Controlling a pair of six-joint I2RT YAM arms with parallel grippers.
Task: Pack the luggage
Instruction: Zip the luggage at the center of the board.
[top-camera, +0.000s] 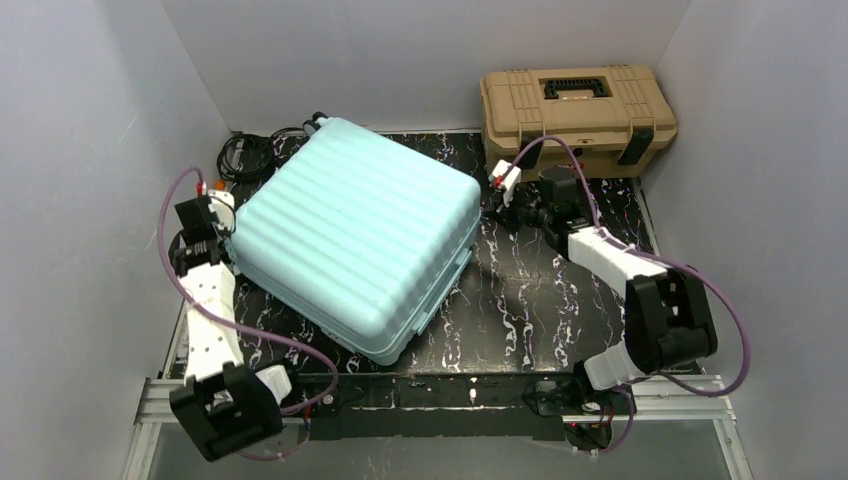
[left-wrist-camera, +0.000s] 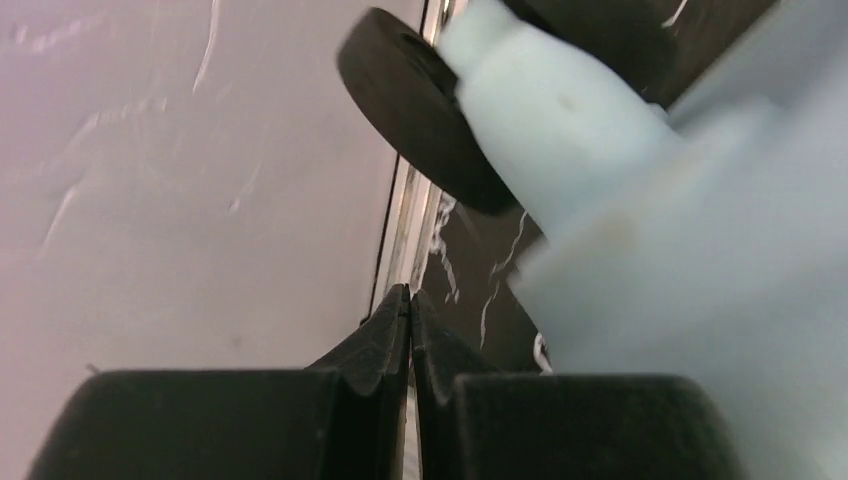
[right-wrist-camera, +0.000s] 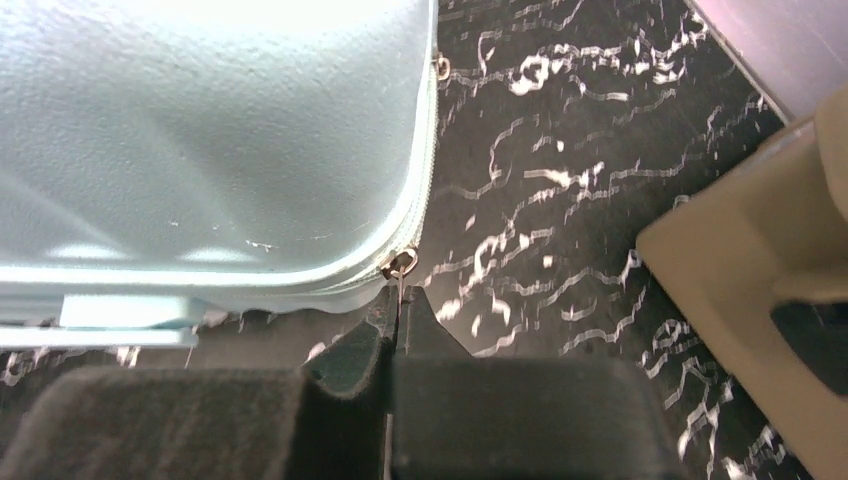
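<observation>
Left side: my left end effector (top-camera: 222, 222) sits at the left edge of the luggage (top-camera: 360, 235), low against the shell. In the left wrist view its fingers are pressed together with nothing between them (left-wrist-camera: 410, 300). They point along the strip of worktop (top-camera: 520, 300) between the side wall and the case. A black wheel (left-wrist-camera: 420, 110) and its pale blue housing lie just ahead and to the right of the tips, apart from them.

Centre: the luggage lies flat on the black marbled worktop with its ribbed shell up and its lid down. It is turned at an angle, and its far corner is near a bundle of black cables (top-camera: 250, 150).

Right side: my right end effector (top-camera: 497, 205) is at the case's right far corner. In the right wrist view it is closed (right-wrist-camera: 398, 300), and the thin tab of the zipper pull (right-wrist-camera: 398, 265) appears pinched between the tips, right at the rounded corner of the shell (right-wrist-camera: 200, 130). A tan toolbox (top-camera: 575, 115) stands at the far right of the worktop, apart from the case.
</observation>
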